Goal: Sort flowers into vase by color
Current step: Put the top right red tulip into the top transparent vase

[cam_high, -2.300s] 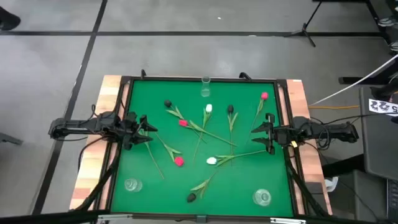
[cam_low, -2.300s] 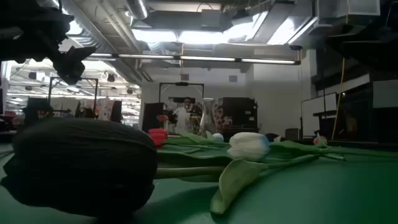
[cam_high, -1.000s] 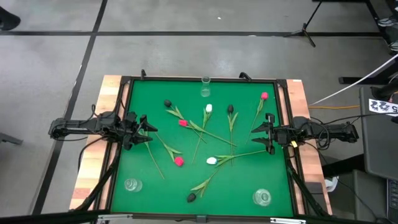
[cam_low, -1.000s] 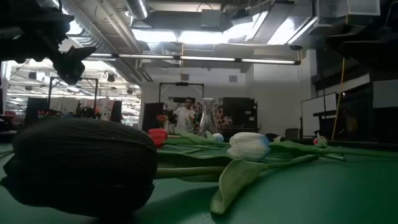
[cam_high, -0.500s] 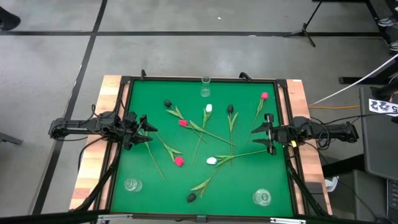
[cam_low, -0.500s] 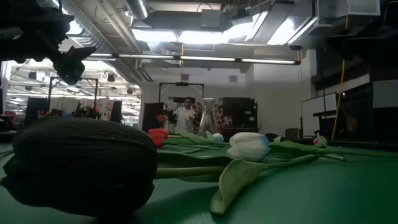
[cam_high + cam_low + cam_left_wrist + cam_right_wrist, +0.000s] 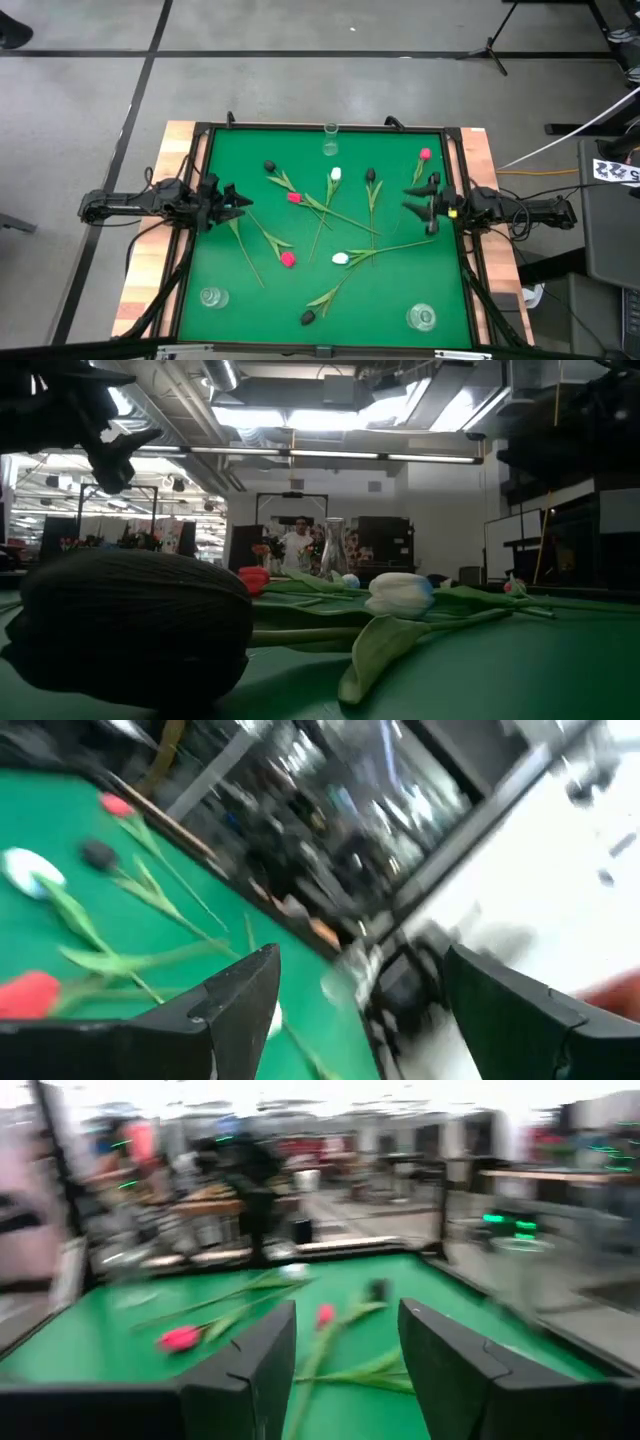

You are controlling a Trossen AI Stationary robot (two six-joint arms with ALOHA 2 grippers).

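Well, nothing is sorted yet: every flower I can count lies flat on the green bench (image 7: 400, 300), and the three glass vases stand without a stem in them as far as the overhead view shows. One vase (image 7: 330, 139) sits at twelve o'clock on the far edge, another vase (image 7: 211, 297) at seven o'clock, a third vase (image 7: 421, 318) at five o'clock.

The flowers (image 7: 330, 205) spread across the middle in a loose tangle. I count three pink-red heads, two white and three black from above; if there is a ninth, I cannot make it out. The pink-red tulip (image 7: 425, 155) at two o'clock lies nearest the right arm, and a black tulip (image 7: 308, 318) rests at six o'clock, filling the low camera's foreground.

The left end effector (image 7: 226, 200) hovers at nine o'clock with fingers spread and nothing between them. The right end effector (image 7: 422, 203) hangs at three o'clock, fingers likewise apart and empty. So the whole job remains: every stem has to be lifted and dropped in by colour.
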